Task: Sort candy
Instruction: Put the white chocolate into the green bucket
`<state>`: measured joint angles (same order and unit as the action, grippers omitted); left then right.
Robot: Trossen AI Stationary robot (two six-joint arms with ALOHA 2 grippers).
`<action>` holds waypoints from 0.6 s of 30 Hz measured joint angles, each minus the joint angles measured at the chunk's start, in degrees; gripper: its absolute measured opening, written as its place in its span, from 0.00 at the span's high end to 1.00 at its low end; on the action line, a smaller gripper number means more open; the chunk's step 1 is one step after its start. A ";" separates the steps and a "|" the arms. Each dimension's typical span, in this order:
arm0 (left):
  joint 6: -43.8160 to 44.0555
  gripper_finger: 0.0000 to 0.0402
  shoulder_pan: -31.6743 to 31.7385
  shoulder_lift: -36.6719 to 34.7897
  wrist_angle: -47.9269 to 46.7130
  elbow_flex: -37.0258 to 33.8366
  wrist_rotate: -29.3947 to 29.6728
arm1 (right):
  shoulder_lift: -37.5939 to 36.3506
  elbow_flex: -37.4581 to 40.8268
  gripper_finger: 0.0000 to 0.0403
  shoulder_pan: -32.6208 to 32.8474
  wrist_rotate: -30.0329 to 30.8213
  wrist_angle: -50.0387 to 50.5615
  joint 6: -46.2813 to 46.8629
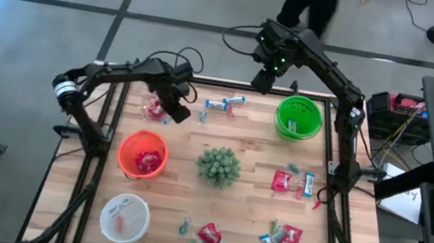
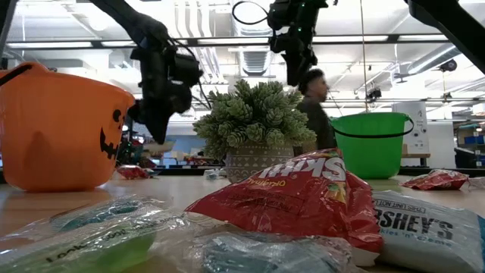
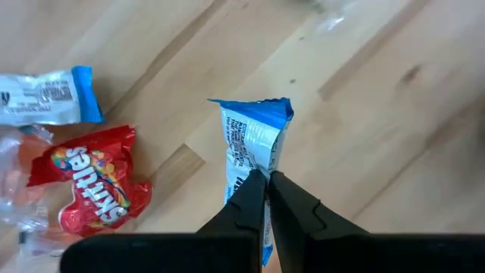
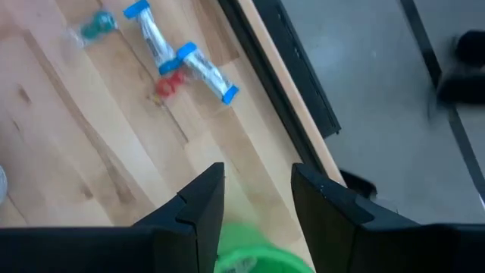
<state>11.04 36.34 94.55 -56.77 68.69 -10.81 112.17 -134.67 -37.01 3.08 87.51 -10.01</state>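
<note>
The table (image 1: pixel 255 157) carries three bowls and loose candy. The left gripper (image 3: pixel 267 186) is clamped on a blue-and-white bar (image 3: pixel 254 140), pinching the middle of the wrapper, above the table's far left part near a red packet (image 3: pixel 95 186). The step in hand looks like carrying that bar to its bowl: the grip is around the bar's middle, so a slow, level swing would suit, releasing only once well inside the rim. Which bowl it belongs in cannot be told; the white bowl (image 1: pixel 124 217) and orange bowl (image 1: pixel 143 154) are nearest. The right gripper (image 4: pixel 258 201) hangs with fingers apart and empty, over the far edge beside the green bowl (image 1: pixel 299 116).

The bar is small, flat and crinkly, white with blue crimped ends.
</note>
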 joint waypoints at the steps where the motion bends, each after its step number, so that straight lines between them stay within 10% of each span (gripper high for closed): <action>1: -0.19 1.00 0.02 -0.76 0.00 0.02 -0.27 | -0.28 0.00 0.64 -0.20 0.01 0.89 0.03; 18: -0.97 1.00 0.00 -7.22 8.01 0.07 -0.56 | -7.02 -0.04 0.64 -8.46 4.66 2.53 5.50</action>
<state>10.07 36.34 87.33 -48.76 68.75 -11.37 105.15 -134.72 -45.47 7.75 90.04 -4.51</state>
